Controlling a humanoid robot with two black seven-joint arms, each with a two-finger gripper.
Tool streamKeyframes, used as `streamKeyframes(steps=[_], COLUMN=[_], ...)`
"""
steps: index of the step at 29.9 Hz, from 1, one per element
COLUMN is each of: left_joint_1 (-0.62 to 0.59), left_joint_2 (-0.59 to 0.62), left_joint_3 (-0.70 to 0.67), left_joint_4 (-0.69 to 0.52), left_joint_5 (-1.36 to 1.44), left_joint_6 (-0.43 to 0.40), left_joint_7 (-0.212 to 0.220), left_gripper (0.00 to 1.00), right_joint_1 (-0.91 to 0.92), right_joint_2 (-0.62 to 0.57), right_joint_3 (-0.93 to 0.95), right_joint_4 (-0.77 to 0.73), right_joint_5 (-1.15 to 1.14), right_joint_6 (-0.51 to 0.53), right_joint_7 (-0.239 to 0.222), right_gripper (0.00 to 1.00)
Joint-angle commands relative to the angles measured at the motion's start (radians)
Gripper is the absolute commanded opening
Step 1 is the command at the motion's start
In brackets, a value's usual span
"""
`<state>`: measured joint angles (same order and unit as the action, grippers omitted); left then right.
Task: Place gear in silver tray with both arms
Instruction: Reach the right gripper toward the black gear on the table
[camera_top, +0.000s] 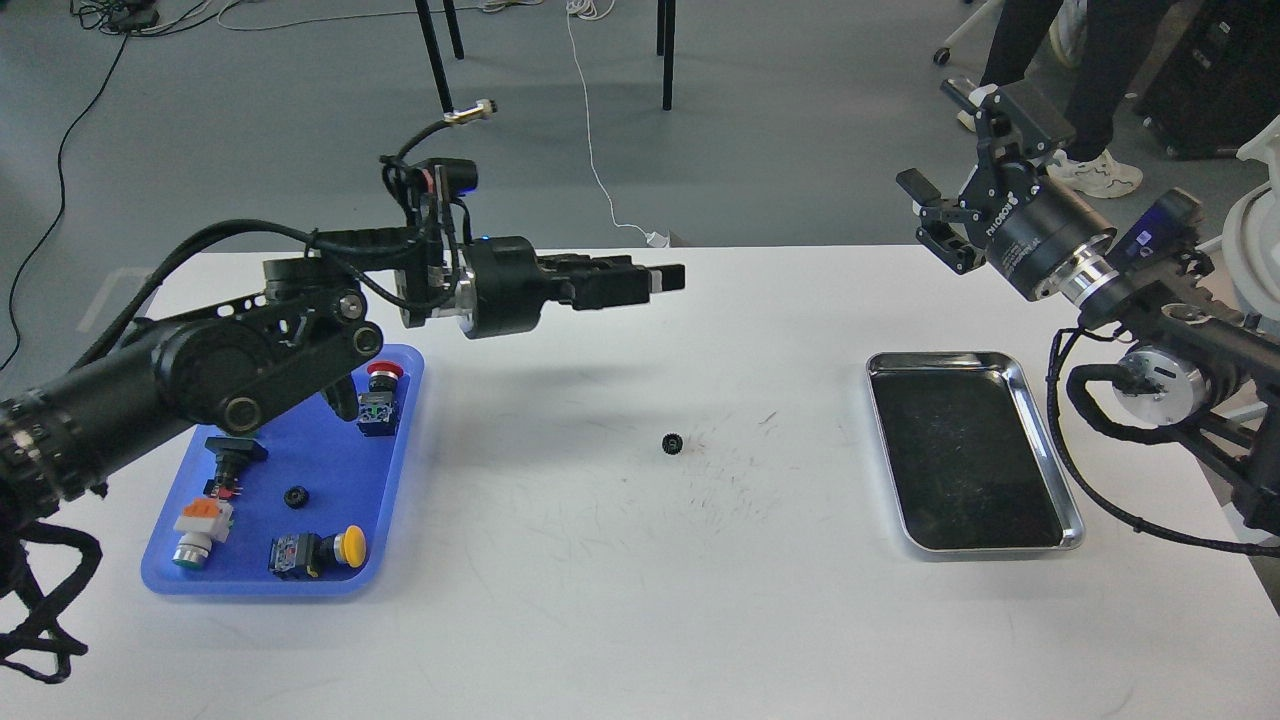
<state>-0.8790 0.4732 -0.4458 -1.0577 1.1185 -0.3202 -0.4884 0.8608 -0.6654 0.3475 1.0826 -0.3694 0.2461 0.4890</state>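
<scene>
On the table (600, 600): one gear (672, 443), one silver tray (1040, 372); left end effector's spread unclear, right one's spread wide.

Black gear (672, 443), silver tray (1040, 392), blue tray (400, 440)

Little black gear (672, 443) is just sitting flat on the white table, roughly mid-table, toothed edge visible, nothing touching it. The silver tray (1030, 400) is well off to its right, a shiny rectangle with rounded corners and a low rim, dark scuffed floor, long side running away from the camera. The gear isn't in it.
</scene>
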Motion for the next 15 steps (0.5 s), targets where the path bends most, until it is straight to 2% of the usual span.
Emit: streamKeyframes(steps=[1,5,8,11,15], left_joint_1=[0.138,0.268,0.339,0.382,0.402], left_joint_2=[0.048,0.058,0.053,0.045,0.036], left_joint_3=[-0.128,-0.299,-0.416,-0.487,-0.514], left_joint_4=[-0.024,-0.051,-0.068,-0.071,-0.07], left_joint_5=[-0.212,-0.287,-0.313,-0.405,-0.548], left_joint_6=[0.004,0.013,0.003,0.001,0.001], left_joint_7=[0.0,0.0,0.0,0.001,0.088], left_gripper=[0.98,0.98,0.98,0.98,0.98], right_joint_1=[0.012,0.093,0.24,0.41,0.556], right_joint_2=[-0.013,-0.014,0.0,0.065,0.217], right_joint_3=[-0.009,-0.08,-0.266,-0.47,-0.651], right_joint_4=[0.0,0.0,0.0,-0.003,-0.018], right_joint_5=[-0.211,-0.437,-0.564,-0.657,-0.772], right_joint_6=[0.067,0.107,0.113,0.113,0.11], right_joint_7=[0.0,0.0,0.0,0.0,0.0], right_gripper=[0.98,0.98,0.98,0.98,0.98])
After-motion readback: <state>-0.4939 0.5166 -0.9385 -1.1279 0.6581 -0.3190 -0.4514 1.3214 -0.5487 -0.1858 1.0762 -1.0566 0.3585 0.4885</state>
